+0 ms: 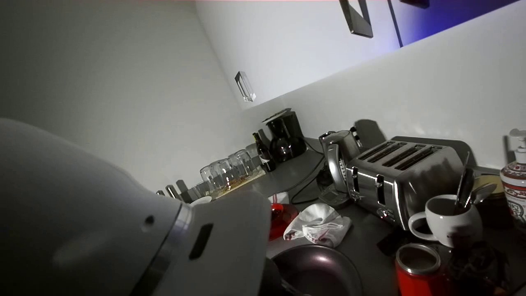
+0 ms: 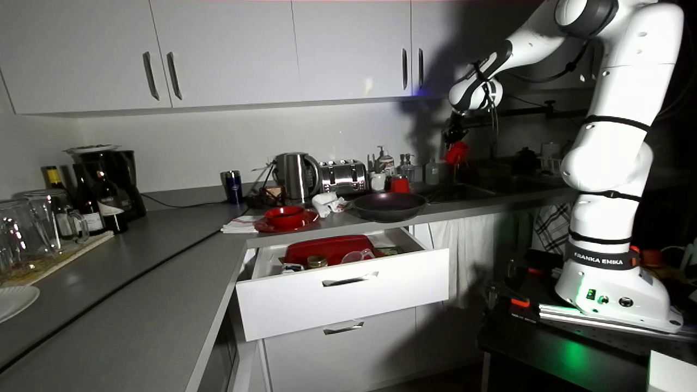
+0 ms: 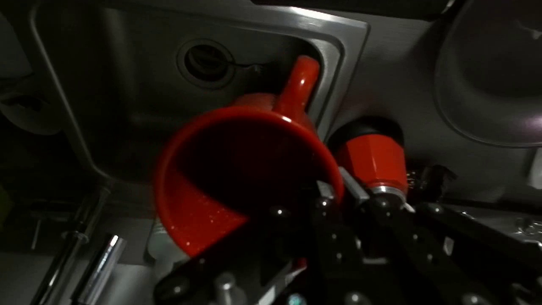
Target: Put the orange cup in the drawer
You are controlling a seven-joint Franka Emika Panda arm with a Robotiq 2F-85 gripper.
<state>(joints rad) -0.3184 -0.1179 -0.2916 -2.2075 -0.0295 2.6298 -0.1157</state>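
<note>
The orange cup, red-orange with a handle, fills the middle of the wrist view point(image 3: 241, 165), its open mouth toward the camera. My gripper point(image 3: 341, 189) is shut on its rim, one finger inside and one outside. In an exterior view the gripper point(image 2: 454, 133) holds the cup point(image 2: 456, 153) in the air above the counter near the sink, and the cup looks tilted. The drawer point(image 2: 348, 296) is pulled open below the counter. It holds a red tray point(image 2: 326, 247), a small jar and other items. Cup, gripper and drawer do not show in the remaining exterior view.
Below the cup lies a sink point(image 3: 347, 67) with a tap point(image 3: 63, 262). A red container point(image 3: 372, 159) stands beside it. A dark pan point(image 2: 389, 206), a red bowl on a plate point(image 2: 286, 218), a cloth point(image 2: 326, 202), toaster point(image 2: 343, 177) and kettle point(image 2: 297, 177) line the counter.
</note>
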